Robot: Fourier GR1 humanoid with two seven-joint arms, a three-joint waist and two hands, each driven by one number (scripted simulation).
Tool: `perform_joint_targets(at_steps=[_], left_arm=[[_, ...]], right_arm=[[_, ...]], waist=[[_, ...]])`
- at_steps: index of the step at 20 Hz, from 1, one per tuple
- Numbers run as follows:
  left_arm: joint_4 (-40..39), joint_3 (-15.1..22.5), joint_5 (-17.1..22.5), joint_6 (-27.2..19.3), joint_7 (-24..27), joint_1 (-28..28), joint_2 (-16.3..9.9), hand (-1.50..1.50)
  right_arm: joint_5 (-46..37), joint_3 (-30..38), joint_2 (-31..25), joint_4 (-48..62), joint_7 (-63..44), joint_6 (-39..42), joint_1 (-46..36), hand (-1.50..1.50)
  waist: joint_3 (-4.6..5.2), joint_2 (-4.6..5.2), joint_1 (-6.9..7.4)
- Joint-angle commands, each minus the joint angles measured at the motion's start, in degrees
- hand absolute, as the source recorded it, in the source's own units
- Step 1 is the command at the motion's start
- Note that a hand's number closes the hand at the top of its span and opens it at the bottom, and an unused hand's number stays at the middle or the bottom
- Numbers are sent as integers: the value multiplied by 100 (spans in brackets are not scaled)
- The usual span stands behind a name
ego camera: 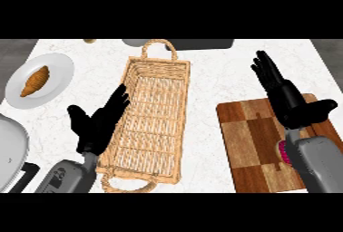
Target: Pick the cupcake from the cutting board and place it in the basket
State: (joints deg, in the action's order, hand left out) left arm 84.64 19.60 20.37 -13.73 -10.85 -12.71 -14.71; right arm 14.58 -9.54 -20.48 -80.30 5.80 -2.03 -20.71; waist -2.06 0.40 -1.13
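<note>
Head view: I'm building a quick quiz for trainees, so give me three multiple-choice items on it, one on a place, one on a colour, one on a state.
1. Where is the croissant?
A. in the basket
B. on the white plate
C. on the cutting board

2. What colour is the bit of cupcake that shows?
A. pink
B. green
C. blue

3. How are the right hand's fingers?
A. curled round the cupcake
B. straight, holding nothing
C. gripping the basket handle

Answers:
1 B, it lies on the plate at far left.
2 A, a pink edge shows beside the right forearm.
3 B, the fingers extend over the cutting board.
</note>
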Motion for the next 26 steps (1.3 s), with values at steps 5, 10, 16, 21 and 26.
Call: perform_joint_targets(at_steps=[5,10,16,21,26], left_arm=[[-49,-1019,-551,-652,279,116,-1031,0],[-212,-1089,-599,-548,535,283,-1058,0],[-90,-1133,-606,-521,496,228,-1109,0],[-44,-1361,-475,-371,396,276,-1348,0],[-4,-1233,-545,-400,400,280,-1250,0]], right_arm=[[-377,1624,-1066,399,-116,-1521,1511,150],[-1065,1778,-130,-78,1051,-3068,1910,-150],[-2395,1915,-346,6,-632,-5101,2151,-150],[-3170,1482,-1001,-477,-2617,-4630,2737,-150],[-2961,885,-1829,-764,-3807,-2675,3407,-150]], waist=[[199,-149,-386],[211,-49,-14],[255,-56,9],[288,-68,10],[299,-54,-8]])
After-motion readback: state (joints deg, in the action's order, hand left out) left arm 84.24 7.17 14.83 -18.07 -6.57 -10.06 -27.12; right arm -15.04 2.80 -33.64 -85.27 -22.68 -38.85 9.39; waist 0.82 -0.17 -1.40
